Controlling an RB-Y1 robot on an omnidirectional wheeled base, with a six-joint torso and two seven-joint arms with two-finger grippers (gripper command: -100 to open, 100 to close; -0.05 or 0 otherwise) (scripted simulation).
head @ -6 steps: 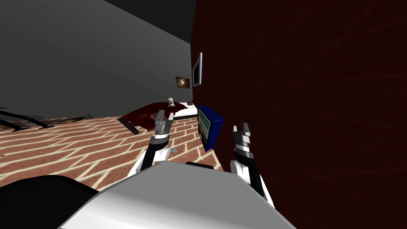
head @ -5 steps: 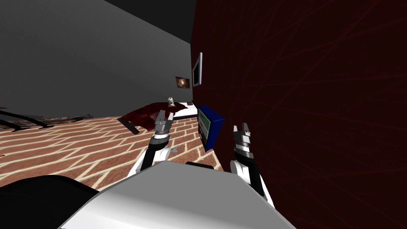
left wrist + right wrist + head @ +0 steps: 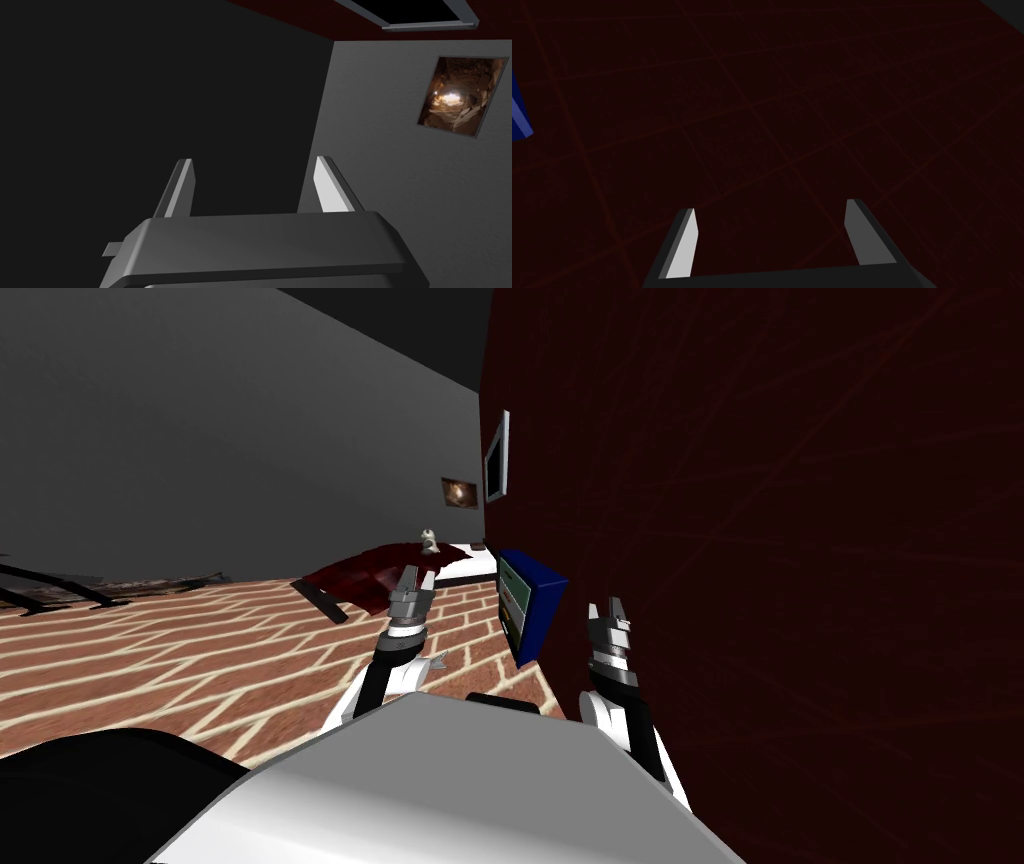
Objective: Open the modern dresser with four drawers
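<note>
Short of the blue dresser (image 3: 530, 603), nearest you, your right gripper (image 3: 608, 610) hung close against the dark red wall (image 3: 760, 538), its fingers spread apart and holding nothing. Your left gripper (image 3: 413, 580) stood off the dresser's front side, over the brick-patterned floor (image 3: 200, 638), likewise released and empty. A little past both grippers, the dresser sat against that red wall, apart from either hand, its pale green drawer fronts turned toward the floor side. Beyond the dresser lay a bed (image 3: 385, 563) under a dark red cover, with a small framed picture (image 3: 459, 494) on the grey wall (image 3: 250, 438) behind.
</note>
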